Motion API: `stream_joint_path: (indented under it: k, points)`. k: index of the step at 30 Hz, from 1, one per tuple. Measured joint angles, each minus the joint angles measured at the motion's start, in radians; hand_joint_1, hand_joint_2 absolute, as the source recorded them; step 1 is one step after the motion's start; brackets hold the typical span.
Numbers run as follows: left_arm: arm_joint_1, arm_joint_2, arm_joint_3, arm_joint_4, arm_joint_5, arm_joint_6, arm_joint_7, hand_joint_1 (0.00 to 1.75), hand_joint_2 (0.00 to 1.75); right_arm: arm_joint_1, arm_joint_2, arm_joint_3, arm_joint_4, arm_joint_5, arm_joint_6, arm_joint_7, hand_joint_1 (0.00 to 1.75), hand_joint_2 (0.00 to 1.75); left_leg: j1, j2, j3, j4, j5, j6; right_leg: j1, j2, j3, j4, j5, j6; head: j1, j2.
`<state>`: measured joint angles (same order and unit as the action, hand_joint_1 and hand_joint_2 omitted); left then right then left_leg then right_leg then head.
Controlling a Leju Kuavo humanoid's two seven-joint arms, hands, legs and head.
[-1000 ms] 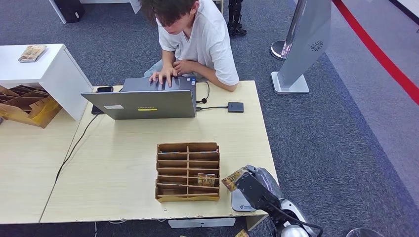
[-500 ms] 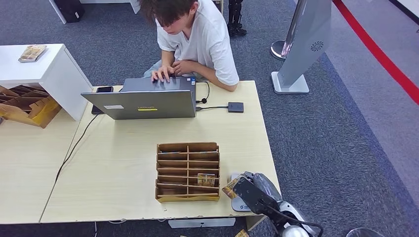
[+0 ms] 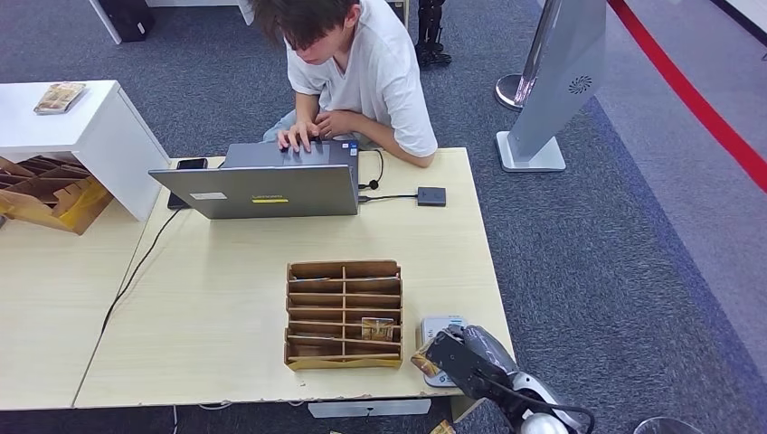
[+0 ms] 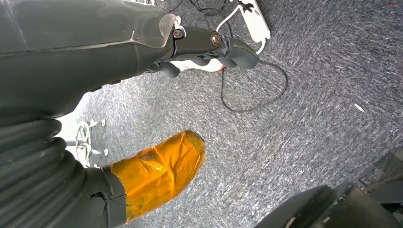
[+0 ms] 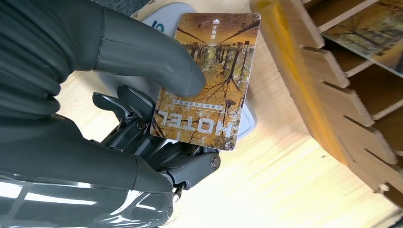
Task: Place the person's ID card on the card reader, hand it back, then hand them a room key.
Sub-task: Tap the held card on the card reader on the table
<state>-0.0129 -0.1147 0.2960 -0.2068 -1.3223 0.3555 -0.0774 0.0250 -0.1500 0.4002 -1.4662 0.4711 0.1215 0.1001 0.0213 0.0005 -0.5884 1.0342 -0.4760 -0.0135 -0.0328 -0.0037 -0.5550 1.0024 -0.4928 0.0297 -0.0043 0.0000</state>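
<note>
So the right hand has pulled back toward 6 o'clock, dropping lower over the table's near edge with the hotel card pinched. The white card reader now peeks out at its 12 o'clock.

Right hand pinches hotel card, thumb on its printed face, dark fingers behind. White card reader under card. Wooden slotted rack beside, near tabletop edge.

Mock hotel reception: desk, laptop, key-card rack, carpet.
</note>
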Motion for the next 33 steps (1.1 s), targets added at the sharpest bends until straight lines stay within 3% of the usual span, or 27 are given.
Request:
stream_joint_path:
  k: [33]
  points:
    - [0.001,0.000,0.000,0.000,0.006,0.004,0.012,0.00,1.75,-0.020,0.030,0.000,0.028,0.146,-0.091,0.120,1.75,1.75,0.000,0.000,0.001,0.000,0.000,0.000,0.000,0.000,0.001,0.000,0.000,0.000,0.000,0.000]
